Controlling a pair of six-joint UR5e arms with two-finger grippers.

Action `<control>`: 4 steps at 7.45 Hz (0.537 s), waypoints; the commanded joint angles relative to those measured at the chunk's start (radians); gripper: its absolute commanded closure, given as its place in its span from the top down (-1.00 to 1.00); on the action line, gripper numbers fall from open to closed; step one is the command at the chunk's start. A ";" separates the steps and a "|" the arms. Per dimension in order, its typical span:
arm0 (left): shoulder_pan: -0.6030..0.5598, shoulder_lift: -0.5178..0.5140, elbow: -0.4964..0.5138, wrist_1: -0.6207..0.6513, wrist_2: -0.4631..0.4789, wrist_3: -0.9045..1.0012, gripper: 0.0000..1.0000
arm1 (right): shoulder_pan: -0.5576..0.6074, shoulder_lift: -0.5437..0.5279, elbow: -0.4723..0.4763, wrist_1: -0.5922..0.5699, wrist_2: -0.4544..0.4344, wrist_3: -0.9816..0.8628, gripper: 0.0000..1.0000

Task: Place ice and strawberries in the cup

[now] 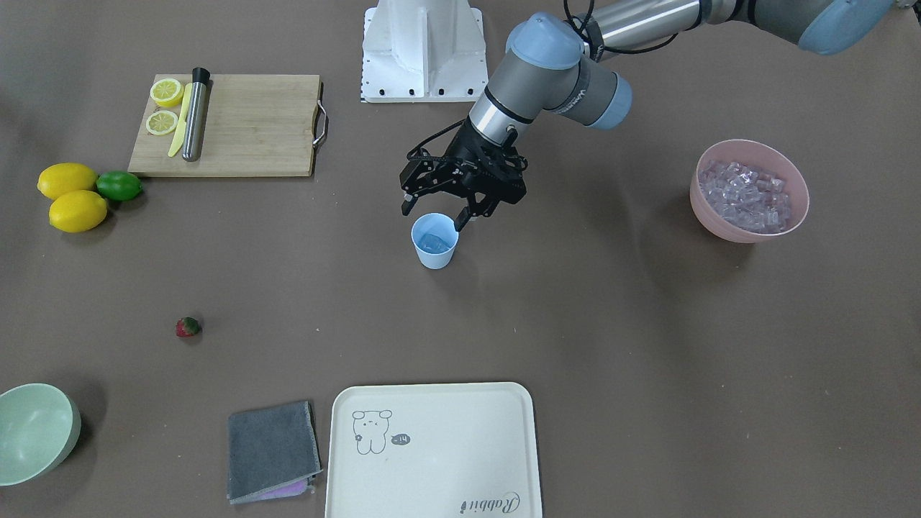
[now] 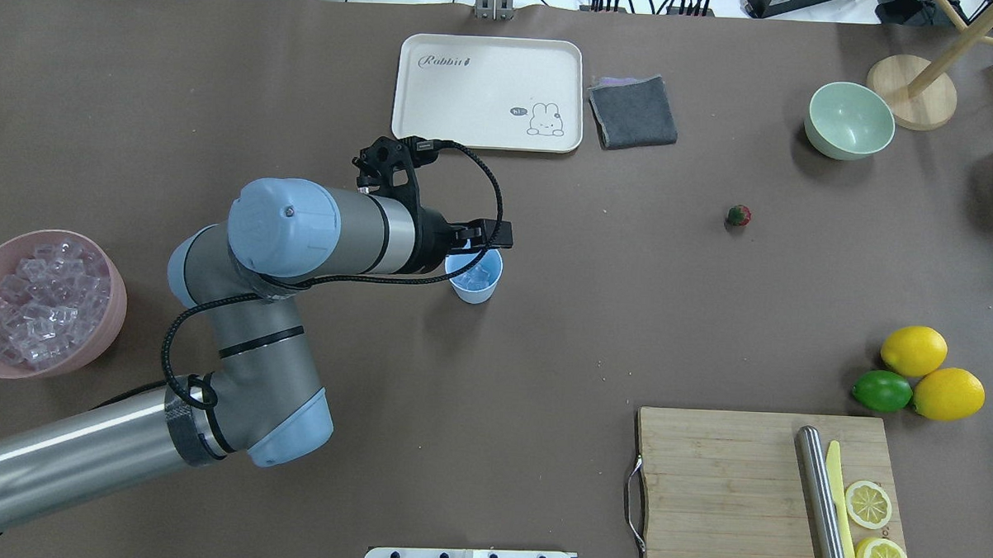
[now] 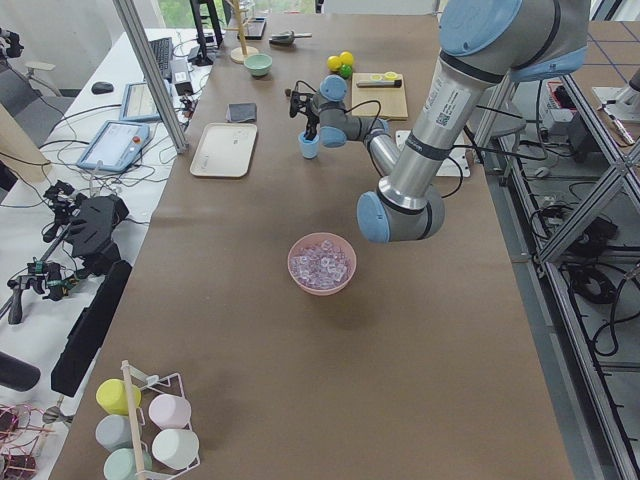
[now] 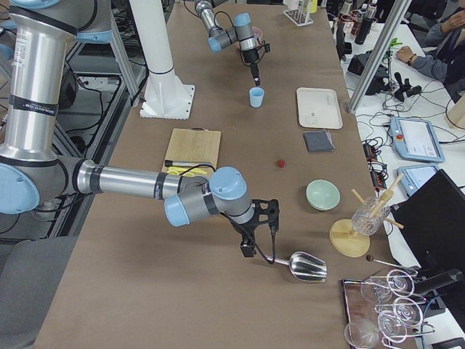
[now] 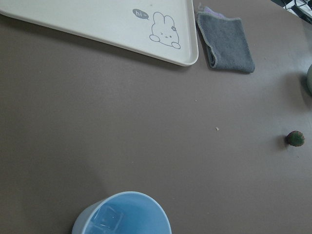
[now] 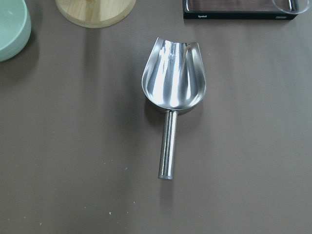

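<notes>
The light-blue cup [image 1: 434,252] stands mid-table with clear ice cubes [image 1: 434,241] inside; it also shows in the left wrist view [image 5: 122,217]. My left gripper [image 1: 434,216] hangs just above the cup's rim, open and empty. More ice [image 1: 748,196] fills the pink bowl [image 1: 748,232]. The strawberry [image 1: 188,327] lies alone on the table, away from the cup, and shows in the overhead view [image 2: 738,215]. My right gripper [image 4: 251,247] hovers over the handle of a steel scoop [image 6: 173,97]; it is open.
A cream tray [image 1: 432,446], a grey cloth [image 1: 272,450] and a mint-green bowl [image 1: 32,432] sit on the far side. A cutting board [image 1: 245,126] carries lemon slices, a knife and a steel rod. Two lemons [image 1: 72,194] and a lime [image 1: 119,185] lie beside it.
</notes>
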 commanded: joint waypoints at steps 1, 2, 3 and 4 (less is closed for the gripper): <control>-0.033 0.074 -0.109 0.078 -0.018 0.001 0.95 | 0.000 0.006 0.007 0.000 0.001 0.004 1.00; -0.092 0.121 -0.216 0.200 -0.076 0.037 0.95 | 0.000 0.013 0.014 0.002 0.014 0.004 1.00; -0.170 0.160 -0.313 0.342 -0.161 0.157 0.95 | -0.002 0.015 0.017 0.017 0.033 0.007 1.00; -0.236 0.221 -0.382 0.438 -0.205 0.259 0.96 | -0.002 0.014 0.017 0.050 0.049 0.005 1.00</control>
